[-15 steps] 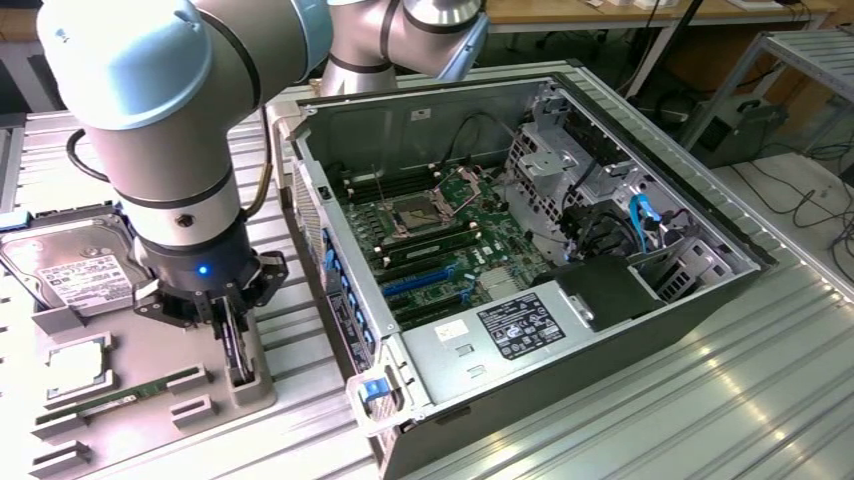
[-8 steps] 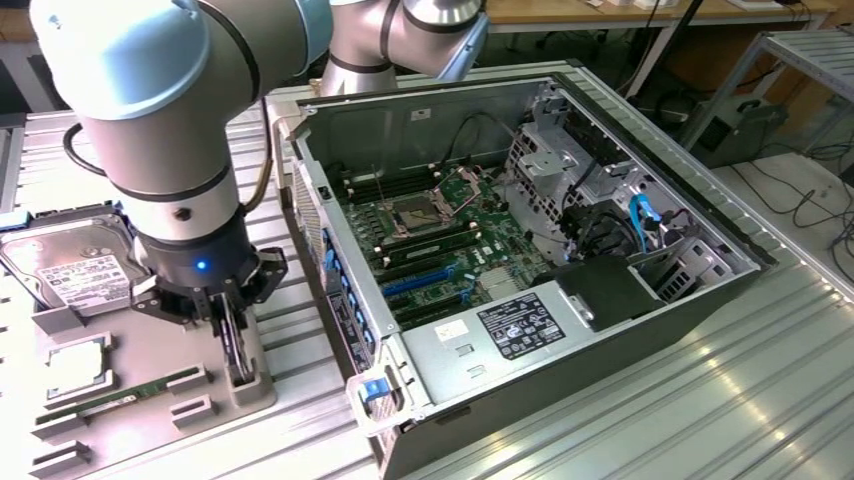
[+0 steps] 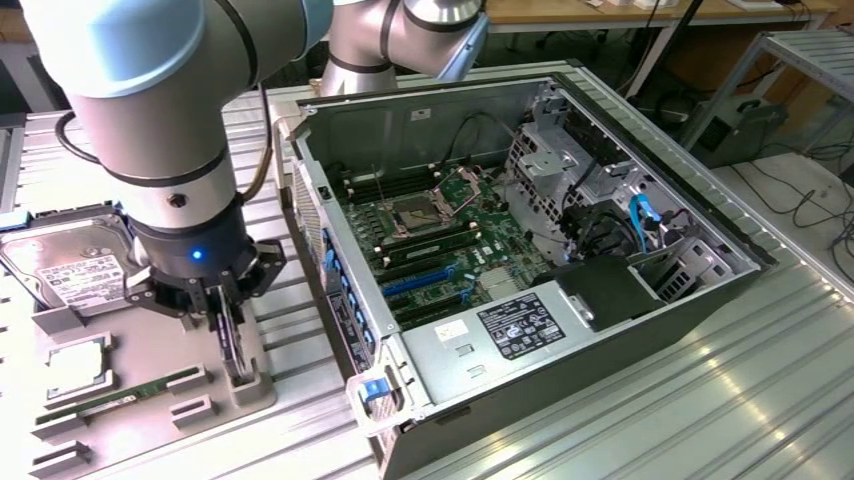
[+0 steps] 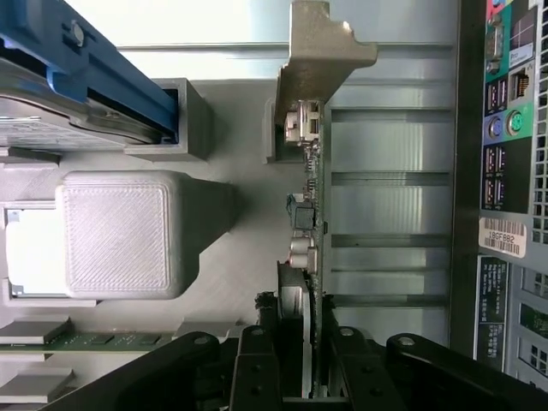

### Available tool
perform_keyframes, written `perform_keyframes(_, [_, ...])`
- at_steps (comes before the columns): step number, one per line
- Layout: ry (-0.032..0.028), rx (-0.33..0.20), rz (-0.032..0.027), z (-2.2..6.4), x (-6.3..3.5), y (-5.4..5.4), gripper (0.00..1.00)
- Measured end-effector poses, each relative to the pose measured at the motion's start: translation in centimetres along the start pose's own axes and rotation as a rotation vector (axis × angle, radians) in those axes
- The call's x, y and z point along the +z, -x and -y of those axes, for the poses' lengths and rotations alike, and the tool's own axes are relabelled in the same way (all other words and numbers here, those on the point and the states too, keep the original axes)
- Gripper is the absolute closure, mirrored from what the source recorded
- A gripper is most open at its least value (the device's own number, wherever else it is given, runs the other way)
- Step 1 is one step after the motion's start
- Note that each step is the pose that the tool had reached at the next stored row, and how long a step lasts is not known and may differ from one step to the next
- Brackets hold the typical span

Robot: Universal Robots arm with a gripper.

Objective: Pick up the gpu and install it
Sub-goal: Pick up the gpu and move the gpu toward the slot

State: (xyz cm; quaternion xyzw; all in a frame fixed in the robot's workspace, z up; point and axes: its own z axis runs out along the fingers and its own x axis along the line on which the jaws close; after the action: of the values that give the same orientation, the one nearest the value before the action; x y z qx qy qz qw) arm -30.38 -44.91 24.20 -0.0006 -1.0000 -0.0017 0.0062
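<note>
The gpu [image 3: 235,348] stands on edge in a slot of the grey holder tray [image 3: 147,340], beside the open computer case [image 3: 441,345]. In the wrist view the gpu [image 4: 311,214] is edge-on, a thin dark card with its pale metal bracket [image 4: 318,60] at the far end. My gripper [image 3: 222,312] hangs straight down over the card. Its black fingers [image 4: 257,347] sit one on each side of the card and press against it, so the gripper [image 4: 301,355] is shut on the gpu. The card still rests in the holder.
A silver hard drive [image 3: 74,265], a processor [image 3: 74,365] and a green memory stick [image 3: 127,392] lie in the same tray. Inside the case the motherboard shows blue expansion slots [image 3: 420,280]. The case's rear port panel [image 4: 514,128] is close beside the card.
</note>
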Motion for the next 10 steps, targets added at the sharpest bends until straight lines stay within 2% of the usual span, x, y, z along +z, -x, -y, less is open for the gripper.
perform_keyframes(10, [0.0, 0.0, 0.0, 0.0, -1.0, 0.0, 0.72])
